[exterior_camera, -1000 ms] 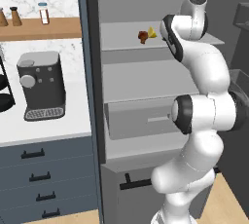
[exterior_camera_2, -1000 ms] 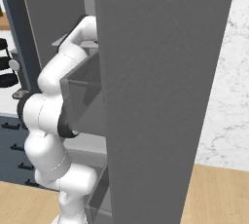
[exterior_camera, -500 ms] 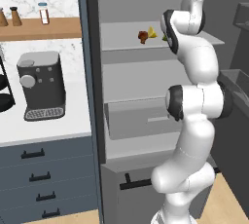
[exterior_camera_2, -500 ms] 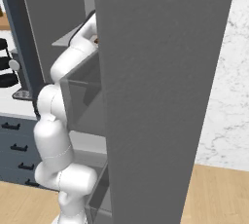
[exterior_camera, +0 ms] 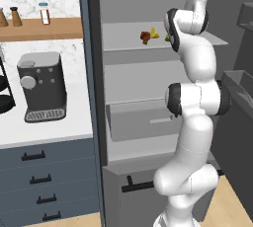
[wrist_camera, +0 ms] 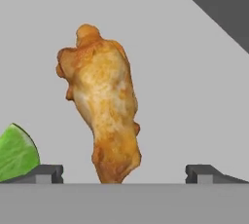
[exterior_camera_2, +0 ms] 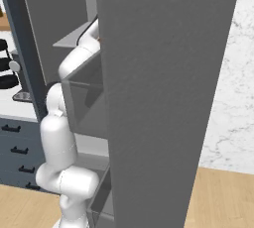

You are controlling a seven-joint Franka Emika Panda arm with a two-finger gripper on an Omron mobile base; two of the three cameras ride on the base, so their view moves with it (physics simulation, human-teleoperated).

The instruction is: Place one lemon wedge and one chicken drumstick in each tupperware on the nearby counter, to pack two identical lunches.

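Between my gripper's [wrist_camera: 124, 173] spread fingertips: golden chicken drumstick [wrist_camera: 104, 106] (ungrasped), green lemon wedge [wrist_camera: 16, 152] at left

The light is soft and even, like a cartoon room, with no glare. The fridge [exterior_camera: 148, 73] is dim grey inside. Just ahead of the gripper [wrist_camera: 124, 172], the golden drumstick [wrist_camera: 104, 106] looks bright but a bit fuzzy, with hardly any shadow under it

Golden chicken drumstick [wrist_camera: 104, 113] lies beside a green lemon wedge [wrist_camera: 15, 152].
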